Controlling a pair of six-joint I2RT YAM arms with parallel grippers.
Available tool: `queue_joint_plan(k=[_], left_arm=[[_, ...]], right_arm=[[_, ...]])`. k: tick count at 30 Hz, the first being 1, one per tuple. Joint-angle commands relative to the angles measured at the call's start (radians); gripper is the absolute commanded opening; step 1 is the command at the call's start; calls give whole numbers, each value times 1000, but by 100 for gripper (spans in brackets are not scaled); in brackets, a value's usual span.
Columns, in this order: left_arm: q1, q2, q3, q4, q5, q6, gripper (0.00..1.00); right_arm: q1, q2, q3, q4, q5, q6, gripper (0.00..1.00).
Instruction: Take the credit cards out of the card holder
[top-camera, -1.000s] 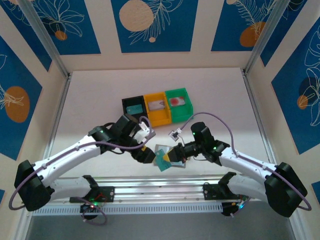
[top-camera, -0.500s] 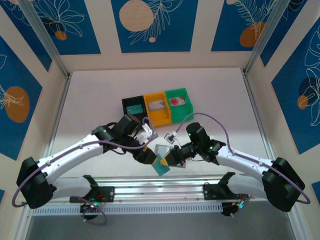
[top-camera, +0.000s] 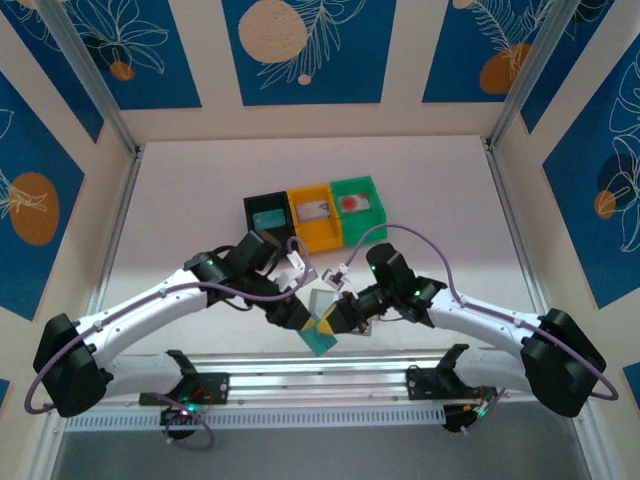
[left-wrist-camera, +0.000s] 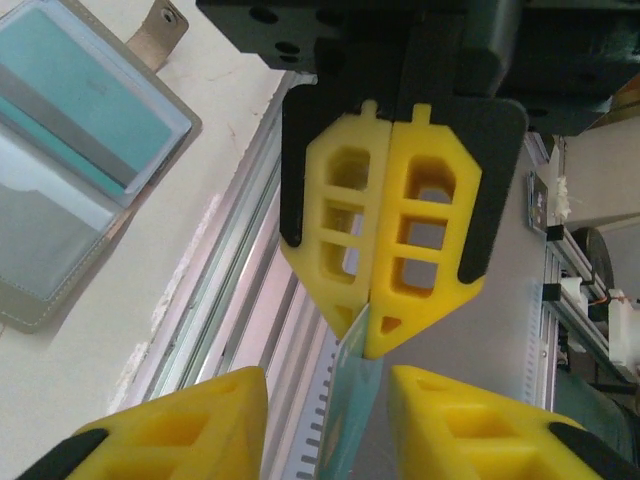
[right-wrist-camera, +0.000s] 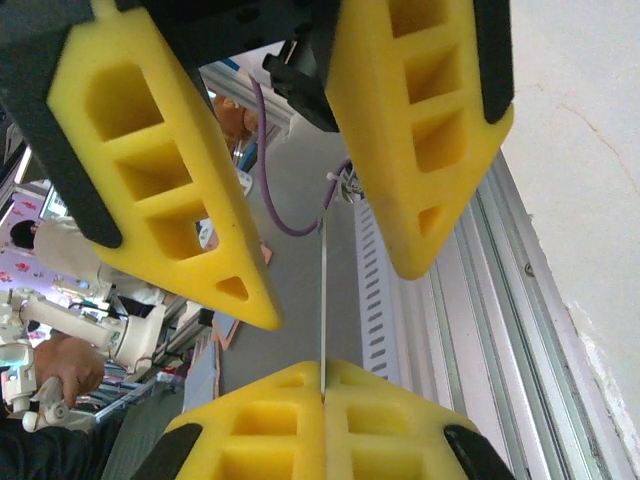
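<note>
A teal credit card hangs over the table's front edge, and my right gripper is shut on its upper end. In the left wrist view the right gripper pinches the card. My left gripper stands open around the card's lower part, and its fingers are clear of it on both sides. The right wrist view has the card edge-on, rising from my shut right gripper. The open card holder lies flat on the table with another teal card in a clear pocket.
Black, orange and green bins stand in a row behind the arms, each with a card inside. The aluminium rail runs along the table's front edge, right under the grippers.
The right gripper has shifted left with the teal card, out over the front edge. The left gripper's fingers have drawn closer together on either side of the card.
</note>
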Motion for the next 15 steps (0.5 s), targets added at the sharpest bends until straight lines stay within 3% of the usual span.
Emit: queue_joint_plan(k=[1,15], left_arm=[[11,2,-14,8,45,18,33],[11,-2,-18,19,81,12,0]], right_arm=[[10,9,30,-13,-37,-27,0],[12,15,43,-34,-31,-41,0]])
